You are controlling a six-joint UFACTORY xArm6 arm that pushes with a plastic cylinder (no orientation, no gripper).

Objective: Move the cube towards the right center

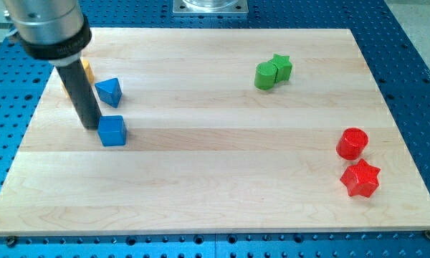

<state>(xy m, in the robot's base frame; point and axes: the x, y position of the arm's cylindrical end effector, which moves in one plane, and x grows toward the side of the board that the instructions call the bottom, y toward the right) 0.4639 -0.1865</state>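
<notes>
A blue cube (112, 131) sits on the wooden board (215, 186) at the view's left, about mid-height. My tip (92, 127) is just left of the cube, touching or almost touching its left side. A blue triangular block (109, 91) lies just above the cube, right of the rod. An orange block (84, 71) is mostly hidden behind the rod at the upper left.
A green cylinder (265, 75) and a green star (281, 67) touch each other at the upper right of centre. A red cylinder (352, 143) and a red star (360, 179) sit near the right edge, below mid-height.
</notes>
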